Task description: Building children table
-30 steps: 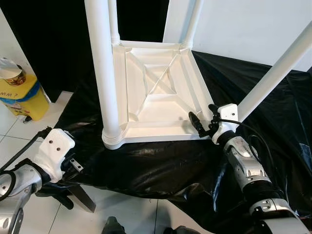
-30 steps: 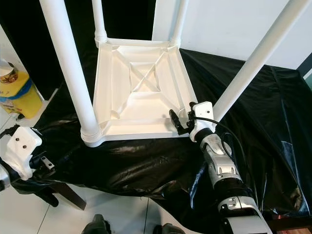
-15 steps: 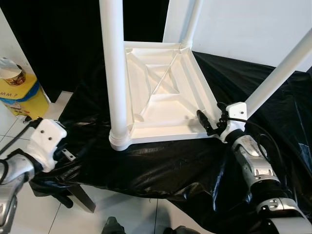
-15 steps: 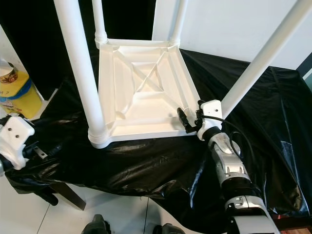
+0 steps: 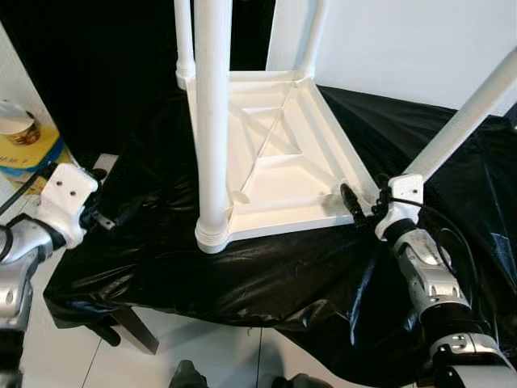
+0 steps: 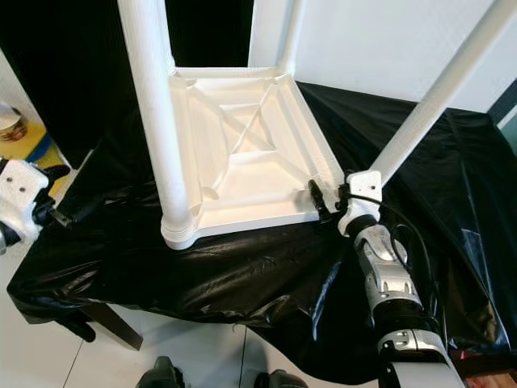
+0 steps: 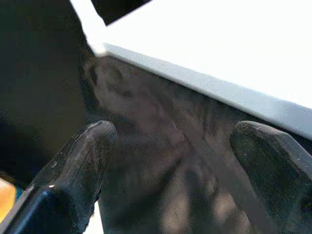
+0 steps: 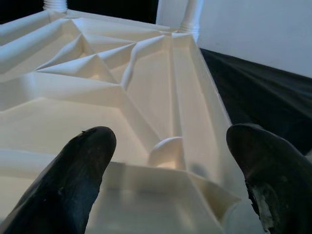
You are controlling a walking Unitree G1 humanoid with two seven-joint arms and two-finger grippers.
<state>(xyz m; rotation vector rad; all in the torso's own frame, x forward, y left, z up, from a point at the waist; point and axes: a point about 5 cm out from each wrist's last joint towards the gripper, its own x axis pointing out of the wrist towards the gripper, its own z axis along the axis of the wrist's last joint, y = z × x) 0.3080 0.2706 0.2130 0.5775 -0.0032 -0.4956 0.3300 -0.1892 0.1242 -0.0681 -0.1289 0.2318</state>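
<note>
Where the black plastic sheet (image 5: 266, 267) drapes over its support, whatever lies beneath is hidden. At the sheet's left edge the left gripper (image 7: 170, 156) hovers, fingers spread wide and holding nothing. The white moulded table (image 6: 242, 153) lies upside down on the glossy, wrinkled sheet, its ribbed underside up and round tubular legs cut off above. The right gripper (image 8: 170, 161) sits at its near right corner, fingers parted and empty.

head: down on upturned table (image 5: 275, 153) | right wrist: close, same table
</note>
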